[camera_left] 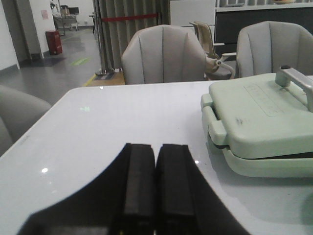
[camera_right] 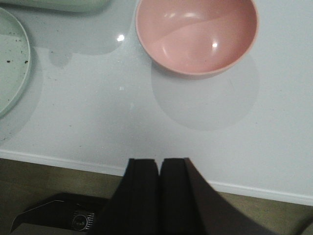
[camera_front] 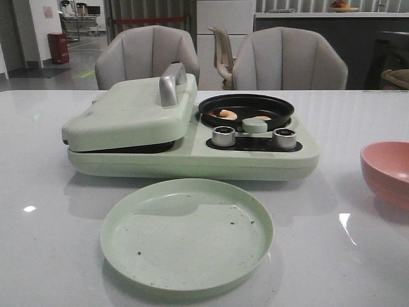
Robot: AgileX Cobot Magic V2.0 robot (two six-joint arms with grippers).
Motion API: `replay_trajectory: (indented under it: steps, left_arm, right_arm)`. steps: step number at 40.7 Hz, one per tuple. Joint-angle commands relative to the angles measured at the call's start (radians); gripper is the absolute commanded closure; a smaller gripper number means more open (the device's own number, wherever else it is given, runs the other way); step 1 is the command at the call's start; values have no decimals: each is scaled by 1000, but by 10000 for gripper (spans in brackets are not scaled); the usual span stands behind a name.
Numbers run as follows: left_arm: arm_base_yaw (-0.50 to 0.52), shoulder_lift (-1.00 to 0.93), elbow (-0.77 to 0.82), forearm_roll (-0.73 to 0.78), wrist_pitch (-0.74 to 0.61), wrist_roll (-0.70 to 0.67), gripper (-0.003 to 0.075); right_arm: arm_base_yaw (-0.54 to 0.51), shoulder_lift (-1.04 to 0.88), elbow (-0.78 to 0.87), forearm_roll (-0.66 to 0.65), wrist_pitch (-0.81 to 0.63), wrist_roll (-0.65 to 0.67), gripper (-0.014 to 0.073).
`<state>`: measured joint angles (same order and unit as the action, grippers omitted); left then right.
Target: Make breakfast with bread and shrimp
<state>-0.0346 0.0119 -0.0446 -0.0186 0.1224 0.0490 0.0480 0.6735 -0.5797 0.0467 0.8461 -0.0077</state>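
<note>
Black left gripper, black right gripper

Dim, flat indoor light from overhead; small glare spots on the glossy table and inside the pink bowl, soft shadows under the plate. Front view grainy and soft; wrist views' near fingers blurred.

The plate lies before the cooker, the shrimp in its pan, bowl at right

Two grey padded chairs sit behind the glossy white table. Beyond them, a red bin stands on the grey floor near striped curtains.
</note>
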Motion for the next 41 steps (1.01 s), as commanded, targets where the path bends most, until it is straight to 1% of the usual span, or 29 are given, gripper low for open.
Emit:
replay_trajectory:
  steps: [1,4,5,41]
  left_arm:
    - [4,-37,30,-9,-170,-8,620]
    - [4,-37,55,-23,-208,-8,620]
    - [4,-37,52,-23,-187,-8,620]
    - [4,-37,52,-25,-195,-8,620]
  right_arm:
    - [2,-4,-29,3,-53,-10,550]
    - [2,-4,-29,3,-53,-10,550]
    - [2,-4,-29,3,-52,-10,550]
    - [2,-2,-29,3,-52,-10,550]
